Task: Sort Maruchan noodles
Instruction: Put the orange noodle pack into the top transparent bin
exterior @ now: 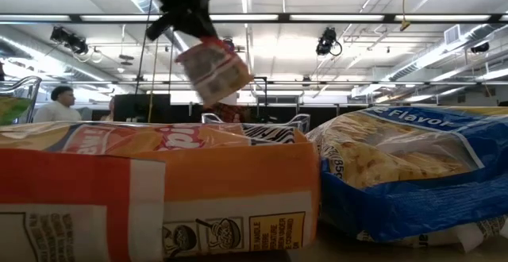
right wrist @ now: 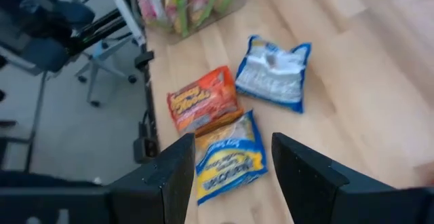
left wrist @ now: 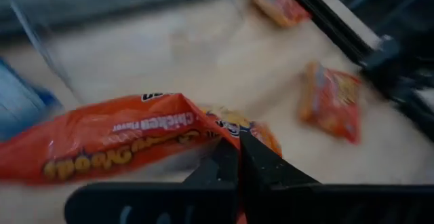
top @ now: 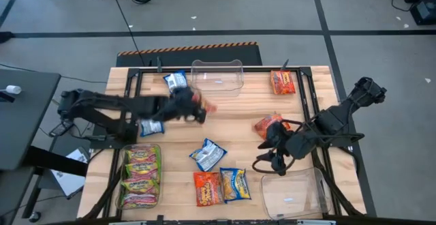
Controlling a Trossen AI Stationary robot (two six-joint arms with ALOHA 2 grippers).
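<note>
Left end effector [left wrist: 239, 157] grips red packet [left wrist: 108, 142]; bin [top: 125, 158] holds green packets [top: 141, 176].

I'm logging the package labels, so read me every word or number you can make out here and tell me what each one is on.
"Flavor": blue noodle packet nearest the low camera.
"85": same blue packet, partly cut off.
"Chicken Flavor": red-orange packet pinched in the shut left gripper, seen upside down.
Orange packet nearest the low camera: large letters cropped, small print unreadable.
All packets in the overhead and right wrist views: too small or blurred.
</note>
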